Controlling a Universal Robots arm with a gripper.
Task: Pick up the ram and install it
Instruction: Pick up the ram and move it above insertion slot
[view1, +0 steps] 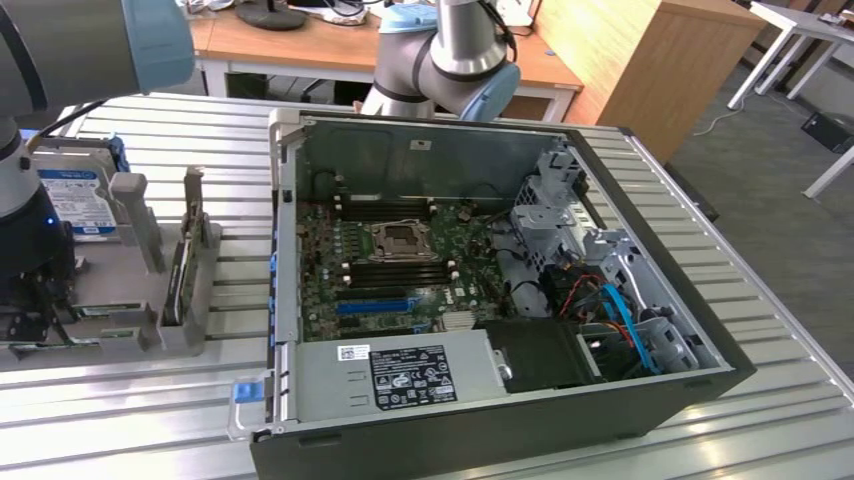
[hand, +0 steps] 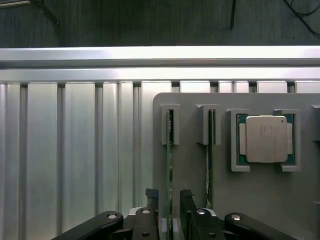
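Table (view1: 787, 420): ribbed aluminium slats, smooth, satin sheen. Fixture (hand: 260, 200): grey plastic, matt. CPU (hand: 266, 139): silver metal lid, dull finish, on green board w/ slight gloss. Ram (hand: 169, 150): green circuit board, seen edge-on. Gripper (hand: 169, 197): black matt fingers, shiny screw heads. PC case (view1: 467, 450): matt black outside, bare grey sheet steel inside. Robot arm (view1: 447, 50), at 12 o'clock of the case in exterior view: silver metal, pale-blue plastic caps, slight gloss. Desk (view1: 307, 45) beyond it: wood-look top, smooth.
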